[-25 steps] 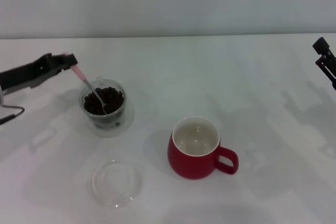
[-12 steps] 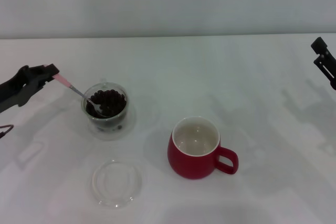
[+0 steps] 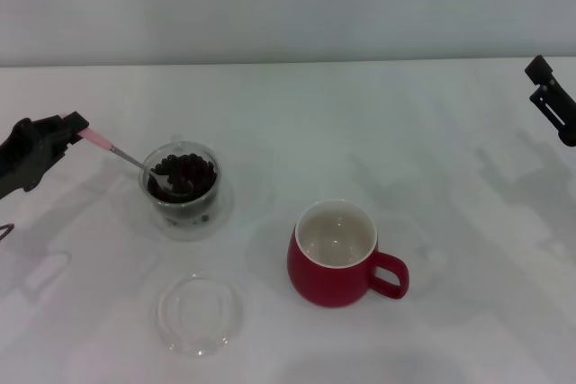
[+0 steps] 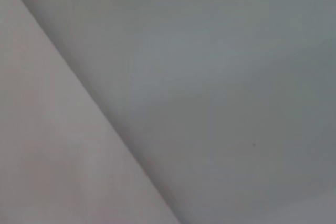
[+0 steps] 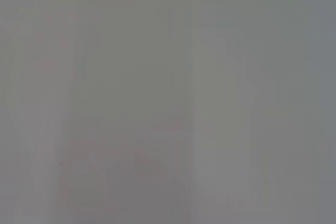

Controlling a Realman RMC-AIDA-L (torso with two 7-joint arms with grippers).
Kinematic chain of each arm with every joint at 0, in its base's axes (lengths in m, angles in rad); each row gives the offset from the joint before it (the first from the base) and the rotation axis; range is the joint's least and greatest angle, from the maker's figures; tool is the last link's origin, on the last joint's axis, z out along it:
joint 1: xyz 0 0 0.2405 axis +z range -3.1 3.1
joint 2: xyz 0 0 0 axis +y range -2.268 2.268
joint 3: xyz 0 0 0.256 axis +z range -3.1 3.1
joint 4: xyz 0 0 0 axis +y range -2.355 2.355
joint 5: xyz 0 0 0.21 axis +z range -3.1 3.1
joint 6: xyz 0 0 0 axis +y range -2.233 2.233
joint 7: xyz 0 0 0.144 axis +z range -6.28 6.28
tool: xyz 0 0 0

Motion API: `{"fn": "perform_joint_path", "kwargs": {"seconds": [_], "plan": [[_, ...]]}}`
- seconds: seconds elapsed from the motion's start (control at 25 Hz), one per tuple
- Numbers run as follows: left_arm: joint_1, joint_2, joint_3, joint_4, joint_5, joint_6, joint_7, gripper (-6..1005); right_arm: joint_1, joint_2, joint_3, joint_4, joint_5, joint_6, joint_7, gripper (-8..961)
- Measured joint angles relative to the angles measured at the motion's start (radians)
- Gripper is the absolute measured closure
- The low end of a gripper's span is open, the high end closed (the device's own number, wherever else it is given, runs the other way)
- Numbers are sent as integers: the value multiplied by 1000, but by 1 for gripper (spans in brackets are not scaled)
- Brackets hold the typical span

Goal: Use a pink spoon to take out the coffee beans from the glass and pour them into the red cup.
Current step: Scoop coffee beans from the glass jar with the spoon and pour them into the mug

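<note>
In the head view, the small clear glass [image 3: 181, 188] stands at the left of the white table and holds dark coffee beans [image 3: 184, 171]. My left gripper [image 3: 70, 125] is shut on the pink spoon [image 3: 94, 140] by its handle end. The spoon slants down to the right, and its silver bowl lies among the beans inside the glass. The red cup [image 3: 335, 254] stands right of centre, its off-white inside empty, handle pointing right. My right gripper [image 3: 551, 96] hangs parked at the far right edge. Both wrist views show only blank grey surface.
A flat shallow clear glass dish [image 3: 200, 313] lies on the table [image 3: 378, 132] near the front, below the glass and left of the red cup. A grey wall runs along the table's far edge.
My left gripper has drawn back to the left, tilting the spoon flatter. The spoon's bowl stays among the beans in the glass. The right gripper shifted slightly left.
</note>
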Motion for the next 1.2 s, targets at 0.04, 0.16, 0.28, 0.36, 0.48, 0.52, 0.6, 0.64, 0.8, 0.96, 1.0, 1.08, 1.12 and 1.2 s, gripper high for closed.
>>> {"fn": "perform_joint_path", "kwargs": {"seconds": [0.04,0.16,0.28,0.36,0.48,0.52,0.6,0.64,0.8,0.96,1.0,1.08,1.12,1.2], "plan": [[1,0,-1,0,-5,-8,1,865,1,-1,0,0,0,1,0,145],[3,-1,-2,-1,-18,-40,6,865,3,-1,0,0,-1,1,0,145],[1,0,-2,-1,-19,-70,19,865,4,-1,0,0,-1,1,0,145],[-3,0,-1,0,-19,-91,32,865,5,-1,0,0,-1,1,-1,145],[-13,-2,3,3,-17,-126,53,865,8,-1,0,0,-1,1,-1,145],[-17,-3,5,4,-15,-137,59,865,10,-1,0,0,-1,1,-2,145],[-31,-3,8,4,-5,-161,73,865,12,-1,0,0,0,1,-2,145],[-41,-3,10,4,8,-173,77,865,13,-1,0,0,0,1,-2,145],[-81,-12,11,6,60,-208,91,866,16,-1,0,0,-1,1,-2,145],[-122,-25,13,9,108,-220,102,866,17,-1,0,0,-2,1,-2,145],[-134,-27,12,10,119,-221,105,866,17,-1,0,0,-2,2,-2,145],[-158,-33,13,12,142,-225,115,866,17,-1,0,0,-2,4,-2,145],[-170,-37,13,13,154,-227,121,866,17,-1,0,0,-2,5,-2,145],[-194,-42,13,14,181,-228,138,866,17,-1,-1,0,-2,7,-2,145]]}}
